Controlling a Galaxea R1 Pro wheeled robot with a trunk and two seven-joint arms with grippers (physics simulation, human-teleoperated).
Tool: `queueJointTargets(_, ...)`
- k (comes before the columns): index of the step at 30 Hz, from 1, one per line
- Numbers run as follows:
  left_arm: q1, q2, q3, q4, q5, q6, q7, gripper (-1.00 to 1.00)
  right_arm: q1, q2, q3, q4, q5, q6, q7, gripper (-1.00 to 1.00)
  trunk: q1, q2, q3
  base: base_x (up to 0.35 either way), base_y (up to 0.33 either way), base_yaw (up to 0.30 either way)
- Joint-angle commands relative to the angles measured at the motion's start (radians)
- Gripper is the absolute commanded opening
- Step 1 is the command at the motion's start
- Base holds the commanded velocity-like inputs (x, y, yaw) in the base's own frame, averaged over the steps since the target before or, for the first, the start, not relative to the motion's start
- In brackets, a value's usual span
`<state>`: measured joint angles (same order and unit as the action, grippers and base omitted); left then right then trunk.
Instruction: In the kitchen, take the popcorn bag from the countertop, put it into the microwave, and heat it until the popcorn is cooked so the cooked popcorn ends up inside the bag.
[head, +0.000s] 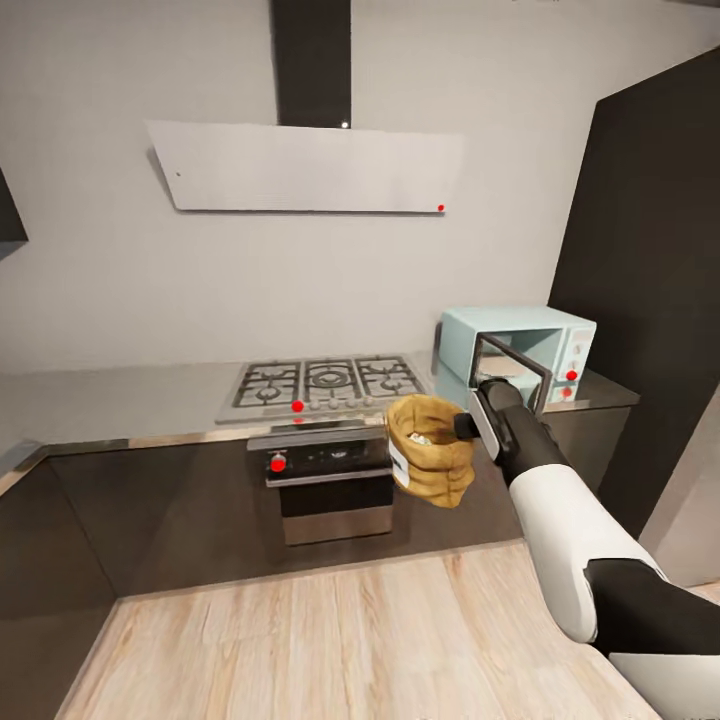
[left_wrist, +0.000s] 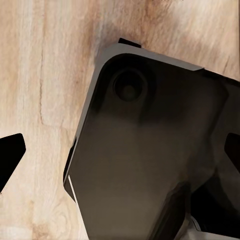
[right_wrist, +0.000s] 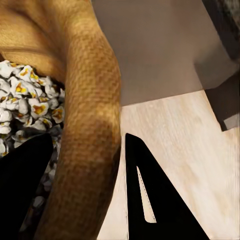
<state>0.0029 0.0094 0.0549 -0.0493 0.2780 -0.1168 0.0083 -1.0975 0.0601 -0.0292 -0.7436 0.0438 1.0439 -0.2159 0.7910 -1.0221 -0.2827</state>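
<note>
Evidently, right pincer (head: 462, 428) clamps the popcorn bag's (head: 432, 452) rim; left pincer's state unclear.

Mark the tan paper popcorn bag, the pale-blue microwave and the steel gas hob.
Tan paper popcorn bag (head: 432, 462): head view, front of its side below the rolled rim.
Pale-blue boxy microwave (head: 500, 323): head view, top panel.
Steel gas hob (head: 328, 382): head view, centre burner grate.

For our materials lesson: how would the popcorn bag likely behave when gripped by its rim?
The popcorn bag looks soft and woven, so it probably sags. Pinched at one side by the right gripper, it hangs tilted and might spill popcorn.
</note>
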Motion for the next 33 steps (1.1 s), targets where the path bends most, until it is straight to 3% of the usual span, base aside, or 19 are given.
queueJointTargets(1,0.0,0.0,0.005,-0.001,0.0,-0.001,0.001,1.0,-0.001,-0.003,-0.003,-0.001,0.001,0.003,0.001,-1.0,0.0,-0.001,-0.001,0.0,0.0,-0.242)
queueJointTargets(33,0.0,0.0,0.005,-0.001,0.0,-0.001,0.001,1.0,-0.001,-0.008,-0.003,0.0,-0.001,0.003,0.001,-1.0,0.0,-0.001,-0.001,0.0,0.0,-0.259)
